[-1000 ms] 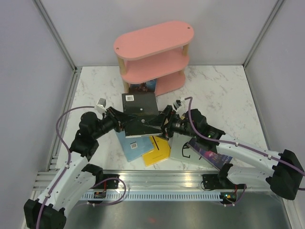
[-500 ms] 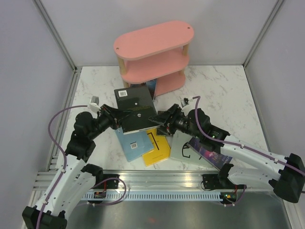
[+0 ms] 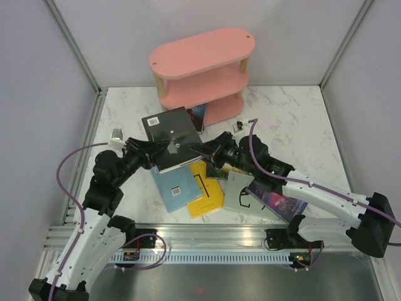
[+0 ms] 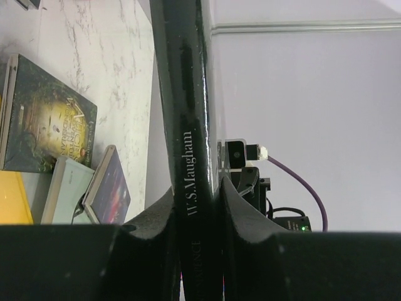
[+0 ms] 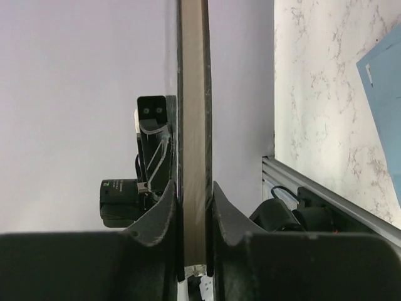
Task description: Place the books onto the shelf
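Observation:
A black book [image 3: 166,128] hangs tilted above the table in front of the pink shelf [image 3: 200,53], held from both sides. My left gripper [image 3: 161,152] is shut on its spine edge. The left wrist view shows the spine [image 4: 191,125] pinched between my fingers [image 4: 156,216]. My right gripper [image 3: 197,149] is shut on the opposite edge, and the page edge [image 5: 194,125] sits tight in that gripper [image 5: 194,200]. More books lie below: blue [image 3: 175,187], yellow [image 3: 208,195], pale grey [image 3: 239,189], purple galaxy [image 3: 281,202] and dark green-gold [image 4: 50,119].
Another book [image 3: 198,114] sits at the foot of the shelf by its lowest board. Grey walls close in the marble table [image 3: 294,119] on three sides. A metal rail [image 3: 207,241] runs along the near edge between the arm bases.
The right gripper has closed on the black book's free edge. The book, still in the left gripper, has moved back and left toward the shelf and tilted.

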Controlling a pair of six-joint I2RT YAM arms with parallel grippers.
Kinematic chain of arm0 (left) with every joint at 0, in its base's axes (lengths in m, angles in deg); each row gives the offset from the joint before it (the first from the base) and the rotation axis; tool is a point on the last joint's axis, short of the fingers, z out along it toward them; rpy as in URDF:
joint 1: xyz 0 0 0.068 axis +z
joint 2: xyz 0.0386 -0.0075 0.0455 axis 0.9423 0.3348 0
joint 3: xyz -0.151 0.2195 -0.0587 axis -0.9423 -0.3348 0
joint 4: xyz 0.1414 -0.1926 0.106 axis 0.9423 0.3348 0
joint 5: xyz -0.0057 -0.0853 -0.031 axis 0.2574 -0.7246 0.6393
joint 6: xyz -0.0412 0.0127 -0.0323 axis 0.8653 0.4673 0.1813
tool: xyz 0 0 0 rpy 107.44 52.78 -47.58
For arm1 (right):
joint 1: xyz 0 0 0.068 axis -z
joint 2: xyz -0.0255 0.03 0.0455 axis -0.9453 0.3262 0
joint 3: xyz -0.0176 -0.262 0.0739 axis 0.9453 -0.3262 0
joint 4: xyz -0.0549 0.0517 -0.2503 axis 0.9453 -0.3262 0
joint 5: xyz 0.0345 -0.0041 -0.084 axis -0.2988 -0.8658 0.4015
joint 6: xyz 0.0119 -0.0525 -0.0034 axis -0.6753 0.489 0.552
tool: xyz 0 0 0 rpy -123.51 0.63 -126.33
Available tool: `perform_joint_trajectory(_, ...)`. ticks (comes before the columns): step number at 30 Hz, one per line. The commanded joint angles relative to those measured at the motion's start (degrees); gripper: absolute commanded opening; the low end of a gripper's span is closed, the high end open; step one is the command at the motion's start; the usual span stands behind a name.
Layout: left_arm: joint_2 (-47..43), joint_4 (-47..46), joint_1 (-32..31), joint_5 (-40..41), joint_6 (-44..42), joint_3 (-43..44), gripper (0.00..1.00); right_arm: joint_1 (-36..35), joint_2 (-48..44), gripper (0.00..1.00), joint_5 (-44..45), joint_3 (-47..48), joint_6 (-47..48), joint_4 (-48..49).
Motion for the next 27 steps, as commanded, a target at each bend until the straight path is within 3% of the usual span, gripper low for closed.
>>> perform_joint_trajectory(1, 1.09, 7.25, -1.09, -3.27, -10.35, 0.53, 0.1, -0.54, -4.32, 0.0, 3.01, 6.56, 2.37, 5.11)
perform_joint_trajectory(4, 1.35, 14.19, -0.91, -2.92, -15.62, 3.7, 0.26, 2.18, -6.96, 0.0, 3.57, 6.21, 3.35, 1.13)
perform_joint_trajectory(6, 1.53, 17.53, -0.83, -2.31, -18.26, 5.19, 0.45, 5.61, -8.9, 0.0, 2.17, 5.68, 2.91, -0.18)
perform_joint_trajectory(12, 3.9, 19.65, -0.65, -2.57, -22.83, 8.53, 0.66, 12.82, -7.33, 0.0, -4.07, 9.28, 4.75, -1.16)
perform_joint_trajectory(27, 9.61, 19.75, -0.39, -2.66, -24.95, 11.26, 0.68, 27.41, 10.95, 0.0, -18.4, 23.69, 6.34, 1.39)
